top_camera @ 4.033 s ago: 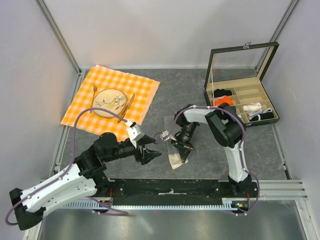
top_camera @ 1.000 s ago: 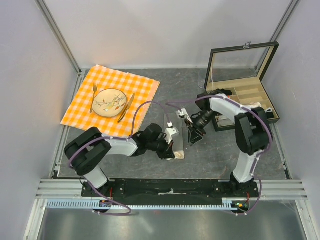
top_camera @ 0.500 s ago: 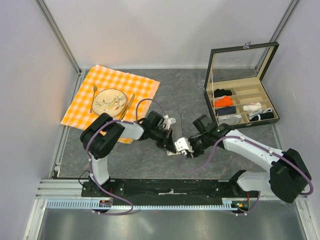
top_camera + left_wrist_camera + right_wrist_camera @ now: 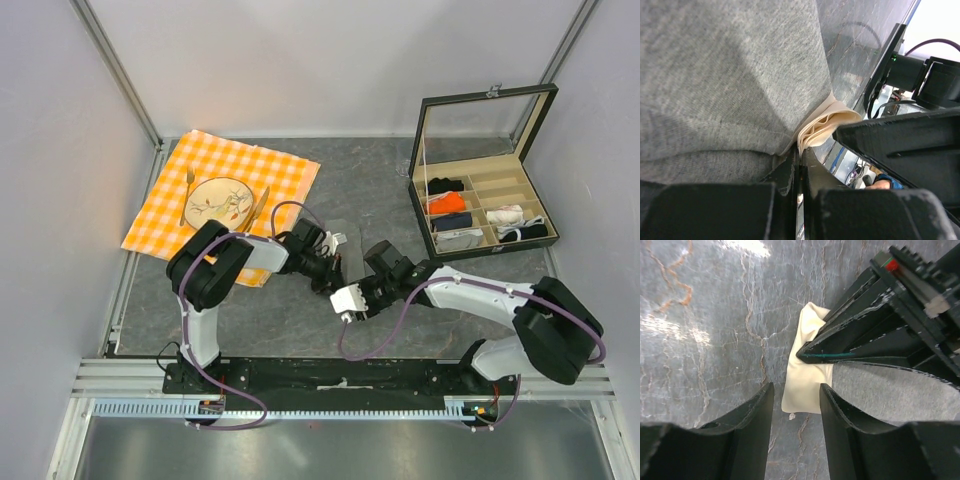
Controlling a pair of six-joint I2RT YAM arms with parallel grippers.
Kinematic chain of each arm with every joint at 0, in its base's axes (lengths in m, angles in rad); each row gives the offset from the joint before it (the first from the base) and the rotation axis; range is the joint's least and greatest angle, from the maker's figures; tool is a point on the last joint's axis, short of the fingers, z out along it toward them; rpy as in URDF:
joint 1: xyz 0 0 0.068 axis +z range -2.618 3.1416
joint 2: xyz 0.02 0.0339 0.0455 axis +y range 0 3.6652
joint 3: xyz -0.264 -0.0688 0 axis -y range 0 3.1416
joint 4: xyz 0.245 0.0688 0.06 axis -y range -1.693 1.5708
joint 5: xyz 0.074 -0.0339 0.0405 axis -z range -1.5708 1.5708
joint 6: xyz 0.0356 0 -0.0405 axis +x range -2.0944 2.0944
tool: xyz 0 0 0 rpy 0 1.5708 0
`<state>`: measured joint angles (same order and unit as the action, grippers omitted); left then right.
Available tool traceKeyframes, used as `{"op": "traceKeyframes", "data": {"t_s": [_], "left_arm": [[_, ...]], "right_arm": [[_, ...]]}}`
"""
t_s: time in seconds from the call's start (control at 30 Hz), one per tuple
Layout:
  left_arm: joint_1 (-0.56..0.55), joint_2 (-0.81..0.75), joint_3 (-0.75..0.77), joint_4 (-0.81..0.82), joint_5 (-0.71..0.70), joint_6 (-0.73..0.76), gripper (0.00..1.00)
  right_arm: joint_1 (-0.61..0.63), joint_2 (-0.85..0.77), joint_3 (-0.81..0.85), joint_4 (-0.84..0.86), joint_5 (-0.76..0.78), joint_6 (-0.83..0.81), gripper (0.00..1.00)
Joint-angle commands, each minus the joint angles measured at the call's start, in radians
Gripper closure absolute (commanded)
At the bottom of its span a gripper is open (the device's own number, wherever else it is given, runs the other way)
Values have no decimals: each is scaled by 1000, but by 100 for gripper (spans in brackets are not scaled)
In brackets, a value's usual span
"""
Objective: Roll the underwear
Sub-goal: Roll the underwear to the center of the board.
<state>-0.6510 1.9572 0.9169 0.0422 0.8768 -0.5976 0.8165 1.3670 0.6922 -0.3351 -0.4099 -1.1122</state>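
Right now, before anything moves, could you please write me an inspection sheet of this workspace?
Surface: grey marbled table; no spills seen.
Job's things: grey underwear mid-table, cream strip along one edge.
Clutter: checked cloth with plate, fork and knife; open box with small garments.
Hands: left hand shut on the underwear at the cream strip; right hand open, over that strip.
Cables: purple cables loop beside both arms.
Surroundings: white walls, metal frame.
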Motion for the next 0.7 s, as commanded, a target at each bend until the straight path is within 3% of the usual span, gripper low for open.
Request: {"op": "traceKeyframes", "data": {"t_s": [0.0,0.37,0.57,0.67], "left_arm": [[19,22,7,-31,-39,-33,95],[30,-41,-7,22,-30,-76,78],[57,-153,-49,50,-33,-76,64],[89,-245,-87,54,-59,-50,62]], "right_arm": [[10,47,-20,59,68,3,50],[10,133,-30,82,129,32,52],[1,182,7,62,131,84,62],[-17,201,29,25,99,95,71]]}}
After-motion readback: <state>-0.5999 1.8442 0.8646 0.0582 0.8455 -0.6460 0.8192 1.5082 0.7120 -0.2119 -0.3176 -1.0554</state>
